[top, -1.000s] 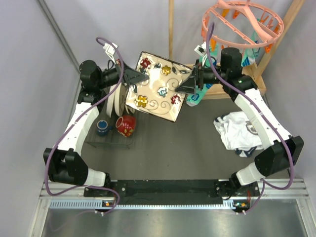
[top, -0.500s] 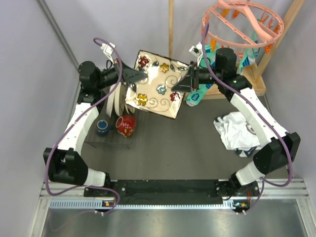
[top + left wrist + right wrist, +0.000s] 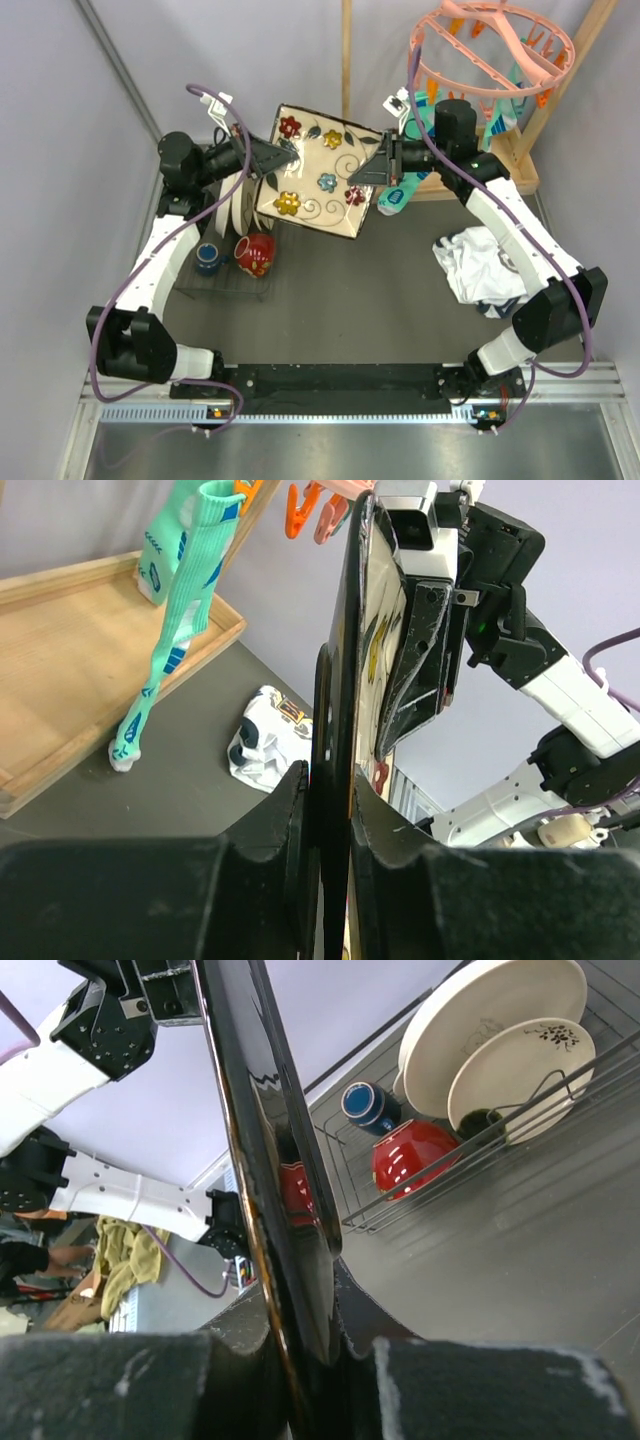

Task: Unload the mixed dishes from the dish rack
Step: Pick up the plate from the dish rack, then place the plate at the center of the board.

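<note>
Top external view: square cream floral plate [image 3: 318, 185] up in the air over the far-middle part of the counter [image 3: 360, 300], tilted, apart from the dish rack [image 3: 225, 283]. Pinched from two sides: left tool [image 3: 288, 158] closed on the plate's left edge, right tool [image 3: 360, 177] closed on its right edge.

Left wrist view: plate seen edge-on, rim clamped tight between both fingers [image 3: 285, 820]. Right wrist view: same dark rim squeezed between that tool's fingers, red reflection on the glossy underside.

Dish rack along the left edge of the counter, beneath and beside the left arm. Large cream dishes [image 3: 237, 200] upright in its far end, just below the plate's left edge as seen from above. Dark blue mug [image 3: 207, 257] and red patterned mug [image 3: 256, 253] side by side at its near end, blue one nearer the left edge.

Crumpled white garment [image 3: 485, 265] toward the right edge. Turquoise sock [image 3: 392, 198] hanging at the far edge by the right tool, below a pink peg hanger [image 3: 490, 45].
</note>
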Available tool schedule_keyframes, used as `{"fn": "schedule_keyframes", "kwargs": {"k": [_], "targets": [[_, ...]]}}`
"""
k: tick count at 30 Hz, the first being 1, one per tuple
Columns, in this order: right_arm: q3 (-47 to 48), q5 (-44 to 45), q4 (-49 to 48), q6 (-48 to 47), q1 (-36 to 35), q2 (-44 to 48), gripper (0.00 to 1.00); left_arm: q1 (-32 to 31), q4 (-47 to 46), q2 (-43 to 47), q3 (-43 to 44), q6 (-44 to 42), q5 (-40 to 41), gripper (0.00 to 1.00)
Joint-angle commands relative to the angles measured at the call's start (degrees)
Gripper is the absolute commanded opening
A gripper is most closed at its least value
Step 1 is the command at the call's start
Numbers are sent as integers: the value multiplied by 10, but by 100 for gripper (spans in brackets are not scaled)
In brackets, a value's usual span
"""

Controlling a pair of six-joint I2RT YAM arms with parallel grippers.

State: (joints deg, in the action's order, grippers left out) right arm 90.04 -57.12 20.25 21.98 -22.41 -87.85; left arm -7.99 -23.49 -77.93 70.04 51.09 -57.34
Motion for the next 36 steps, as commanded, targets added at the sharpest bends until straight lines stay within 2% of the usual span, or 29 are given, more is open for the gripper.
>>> {"fn": "schedule_keyframes", "kwargs": {"k": [1,3,4,9,14,21,23,24,25,32,36], "targets": [[8,-38,-45,-79,-13,17,0,-4,-15,41,3,55,1,24],[8,-40,-45,-79,-13,19,0,-4,-9,42,-1,48,1,30],[7,-41,-45,-81,-13,22,0,-3,-7,43,-2,42,1,39],[-3,-51,-60,-72,-2,28,0,-1,5,45,-4,31,2,57],[-16,-71,-96,-26,20,25,0,5,14,44,1,25,5,65],[-35,-91,-67,-45,61,29,0,24,33,48,9,9,6,73],[-36,-97,-21,-68,75,30,0,30,35,46,16,8,4,75],[-31,-96,3,-106,77,28,0,32,37,45,24,7,2,81],[-29,-93,56,-127,83,28,0,37,41,43,29,2,1,84],[-44,-105,209,-264,123,19,0,61,79,28,74,-25,-6,97],[-36,-101,325,-382,143,-4,0,75,95,16,92,-34,-16,99]]}}
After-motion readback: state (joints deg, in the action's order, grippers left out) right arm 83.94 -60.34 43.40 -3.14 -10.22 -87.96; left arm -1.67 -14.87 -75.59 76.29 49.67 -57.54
